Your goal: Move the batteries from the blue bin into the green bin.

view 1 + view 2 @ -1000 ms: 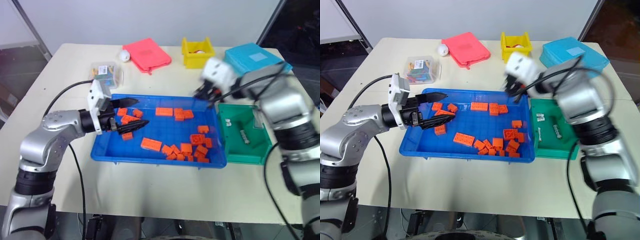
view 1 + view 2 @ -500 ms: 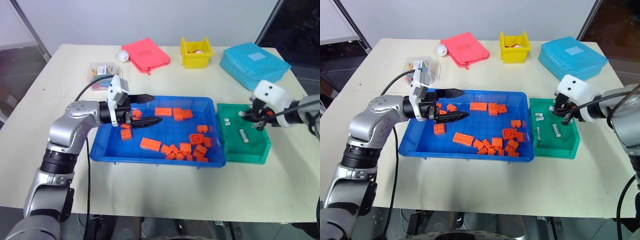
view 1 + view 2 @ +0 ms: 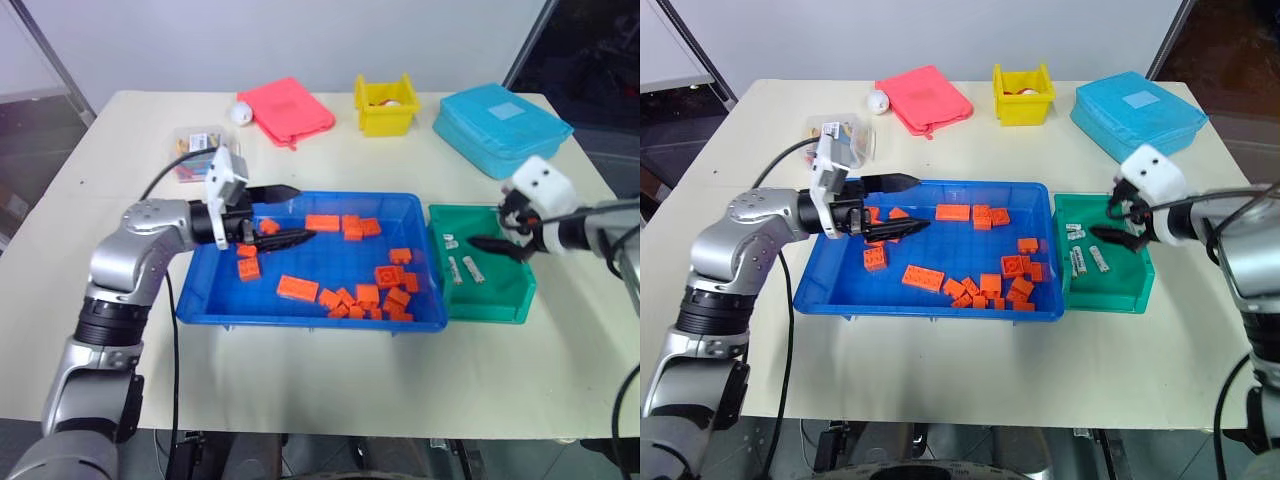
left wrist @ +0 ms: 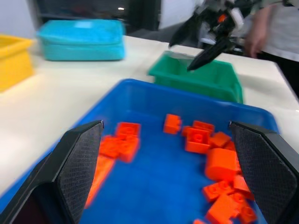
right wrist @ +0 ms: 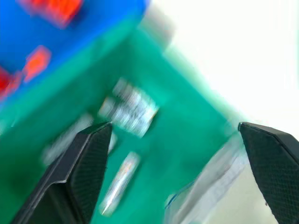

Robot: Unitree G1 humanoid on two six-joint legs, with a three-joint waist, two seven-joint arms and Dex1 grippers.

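Right eye view has the batteries (image 3: 1086, 258) lying loose on the floor of the green bin (image 3: 1137, 290), which sits just beside the right end of the blue bin (image 3: 830, 300) on the pale table (image 3: 940, 360). Above the green bin hangs the right gripper (image 3: 1118, 223), its two black fingers spread apart and gripping nothing; the right wrist view looks between those parted fingers down at the silvery cylinders on the green floor. Scattered across the blue bin are orange bricks (image 3: 985, 285), thickest toward its right half. Over the blue bin's left end, the left gripper (image 3: 908, 203) points level toward the right with its jaws released and empty. Farther back on the table lie a red pouch (image 3: 925, 97), a small yellow bin (image 3: 1020, 93), a light-blue zipped case (image 3: 1138, 108) and a clear box (image 3: 840, 137) of small coloured items.
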